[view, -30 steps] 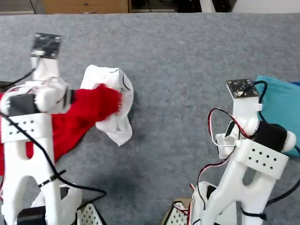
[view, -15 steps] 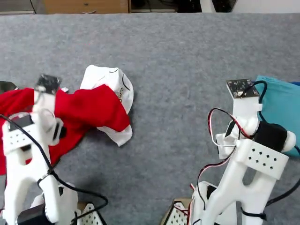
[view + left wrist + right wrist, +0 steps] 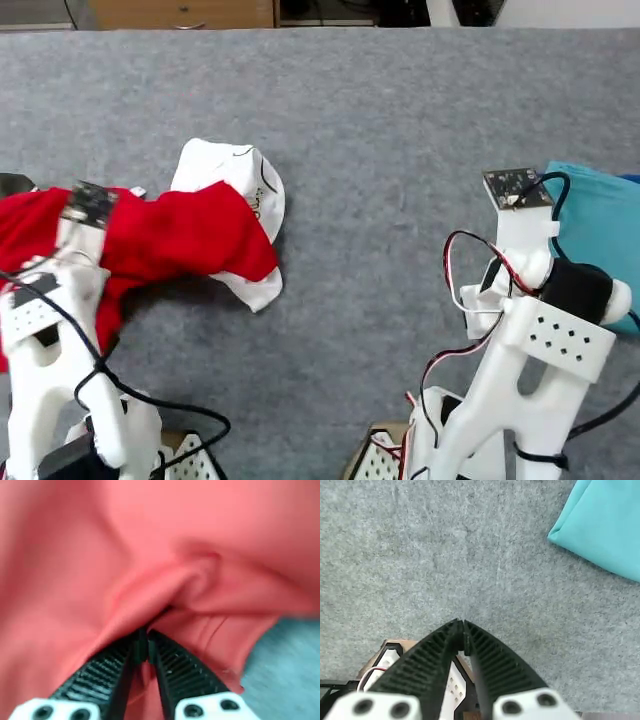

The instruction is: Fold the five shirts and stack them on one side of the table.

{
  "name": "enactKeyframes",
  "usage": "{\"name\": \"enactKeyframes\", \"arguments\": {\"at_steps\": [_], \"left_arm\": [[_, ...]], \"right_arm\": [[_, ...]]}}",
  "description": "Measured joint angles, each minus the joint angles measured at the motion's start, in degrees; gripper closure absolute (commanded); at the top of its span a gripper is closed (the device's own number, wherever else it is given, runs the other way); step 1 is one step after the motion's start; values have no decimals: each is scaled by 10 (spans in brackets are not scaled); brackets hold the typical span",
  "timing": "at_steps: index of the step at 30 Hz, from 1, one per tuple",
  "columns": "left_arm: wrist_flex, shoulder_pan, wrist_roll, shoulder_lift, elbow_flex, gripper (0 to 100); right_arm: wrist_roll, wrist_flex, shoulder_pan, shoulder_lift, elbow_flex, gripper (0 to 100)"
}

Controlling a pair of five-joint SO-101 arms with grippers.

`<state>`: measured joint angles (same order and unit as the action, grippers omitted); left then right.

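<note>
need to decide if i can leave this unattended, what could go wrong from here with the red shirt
1. The left gripper is shut on just a small bunched fold of the red shirt, so the cloth could slip out or come up crumpled rather than flat.
2. The red shirt lies partly over the white shirt, so pulling it may drag the white one along and tangle both.

Red shirt soft matt cloth; table covering rough grey felt; left fingers ribbed black plastic.
</note>
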<state>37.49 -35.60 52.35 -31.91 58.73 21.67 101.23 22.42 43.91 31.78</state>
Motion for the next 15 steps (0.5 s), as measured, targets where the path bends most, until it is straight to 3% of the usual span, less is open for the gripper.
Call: {"name": "enactKeyframes", "arguments": {"at_steps": [6,15], "left_arm": [[-85,-113,-60,2,-104,982],[-258,-233,-113,35,-111,982]], "right_arm": [[0,0,0,0,0,996],[0,0,0,0,0,996]]}}
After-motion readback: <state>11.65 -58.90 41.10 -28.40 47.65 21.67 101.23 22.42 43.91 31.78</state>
